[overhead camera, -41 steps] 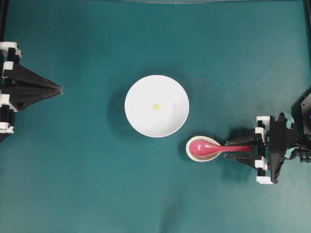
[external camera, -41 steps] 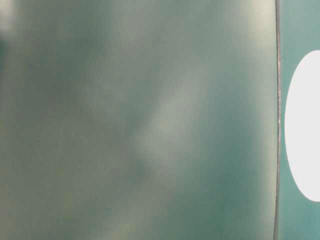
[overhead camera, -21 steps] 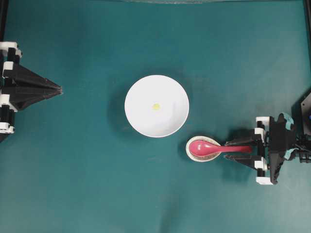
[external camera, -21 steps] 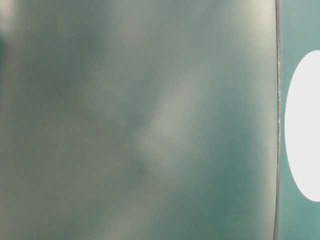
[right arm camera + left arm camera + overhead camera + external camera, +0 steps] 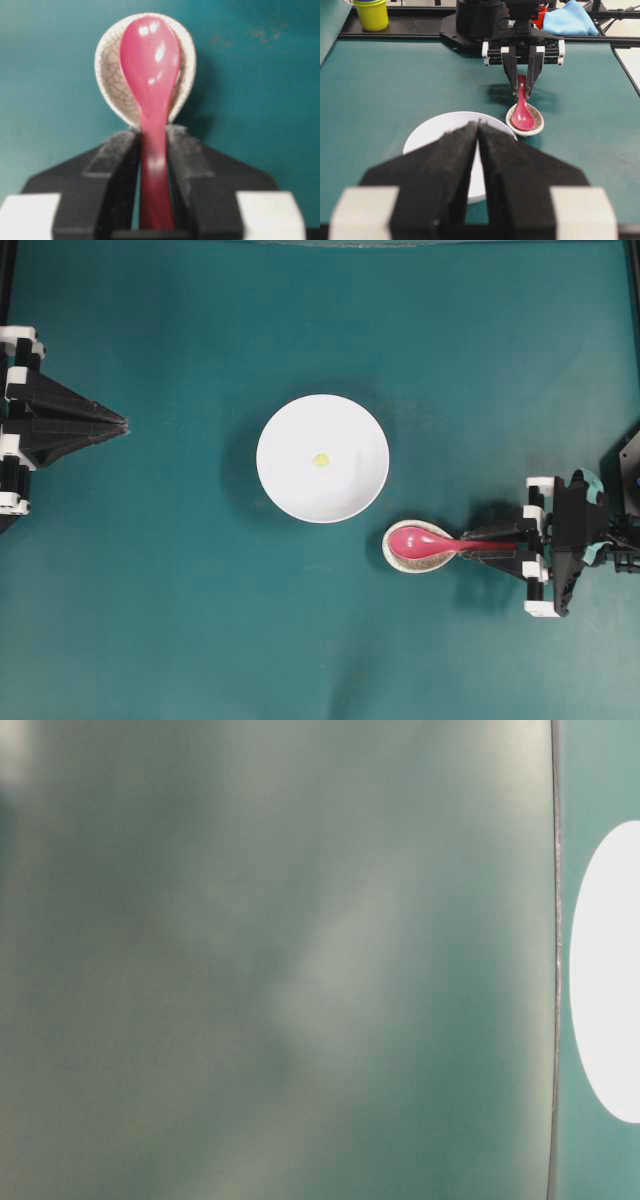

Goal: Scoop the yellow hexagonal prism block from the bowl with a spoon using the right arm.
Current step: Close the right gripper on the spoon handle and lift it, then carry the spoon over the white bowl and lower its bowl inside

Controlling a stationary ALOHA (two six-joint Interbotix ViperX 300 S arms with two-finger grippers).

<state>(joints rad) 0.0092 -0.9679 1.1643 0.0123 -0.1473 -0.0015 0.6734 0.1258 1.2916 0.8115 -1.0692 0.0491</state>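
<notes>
Both right gripper (image 5: 154, 145) fingers (image 5: 117, 155) against the spoon (image 5: 150, 65) handle.

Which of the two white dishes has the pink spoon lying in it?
The small speckled spoon rest, not the big bowl, which holds only a tiny yellow block.

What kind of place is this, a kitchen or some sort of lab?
Most likely a robot lab bench: two black arms, the left gripper and right gripper, face each other across a teal mat holding a bowl, spoon rest and spoon.
</notes>
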